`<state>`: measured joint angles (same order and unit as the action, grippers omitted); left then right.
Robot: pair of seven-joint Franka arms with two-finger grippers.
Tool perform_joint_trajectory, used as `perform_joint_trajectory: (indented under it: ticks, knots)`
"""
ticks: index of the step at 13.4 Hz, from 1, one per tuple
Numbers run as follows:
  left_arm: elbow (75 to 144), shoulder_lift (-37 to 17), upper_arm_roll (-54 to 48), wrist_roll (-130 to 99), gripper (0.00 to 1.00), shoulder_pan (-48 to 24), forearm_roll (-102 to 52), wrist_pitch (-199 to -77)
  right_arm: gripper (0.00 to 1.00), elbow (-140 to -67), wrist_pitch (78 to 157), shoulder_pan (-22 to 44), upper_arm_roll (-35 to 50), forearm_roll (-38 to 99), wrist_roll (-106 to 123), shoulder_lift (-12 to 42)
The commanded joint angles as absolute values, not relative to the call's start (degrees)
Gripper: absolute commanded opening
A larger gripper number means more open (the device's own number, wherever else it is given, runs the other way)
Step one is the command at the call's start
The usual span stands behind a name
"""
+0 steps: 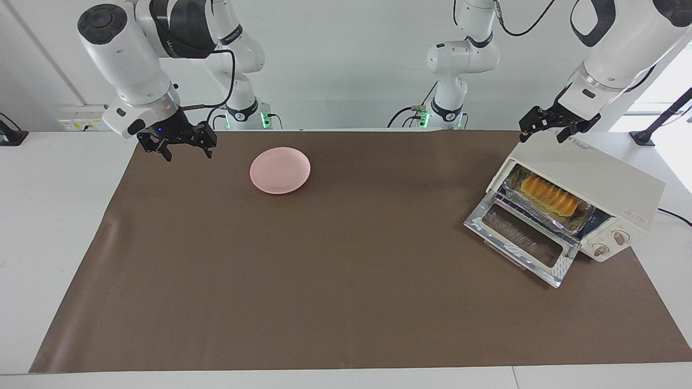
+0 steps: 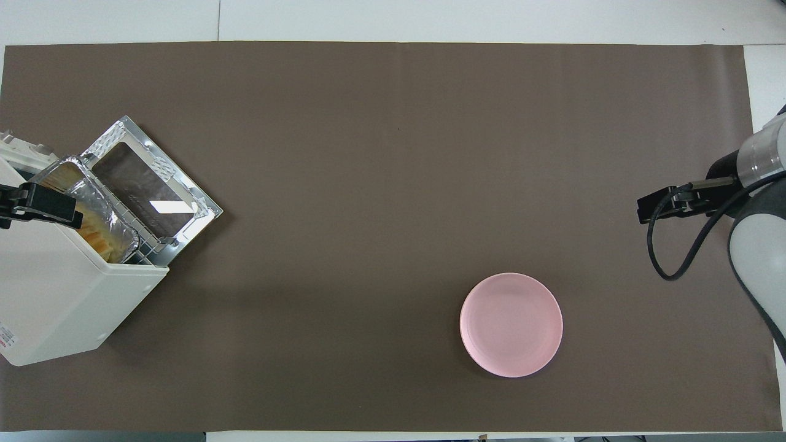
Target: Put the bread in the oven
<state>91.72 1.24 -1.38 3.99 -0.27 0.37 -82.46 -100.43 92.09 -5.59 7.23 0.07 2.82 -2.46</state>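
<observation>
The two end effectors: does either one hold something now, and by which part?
Nothing is held. The left end effector hangs open over the oven, the right end effector open over the mat. The bread lies inside the oven.
</observation>
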Motion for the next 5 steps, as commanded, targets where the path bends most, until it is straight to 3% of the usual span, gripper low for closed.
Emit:
perform_joint_trajectory:
  ticks: [1,5]
  knots:
    - [90.8,1.2,-2.9,4.7,1.0,0.0,2.0,-83.4,1.0,-101.7,92.3,-6.6,8.0,-0.7,4.3,-3.7]
    - [90.6,1.1,-2.9,4.6,1.0,0.1,2.1,-84.0,1.0,-101.7,92.3,-6.6,8.0,-0.7,4.4,-3.6]
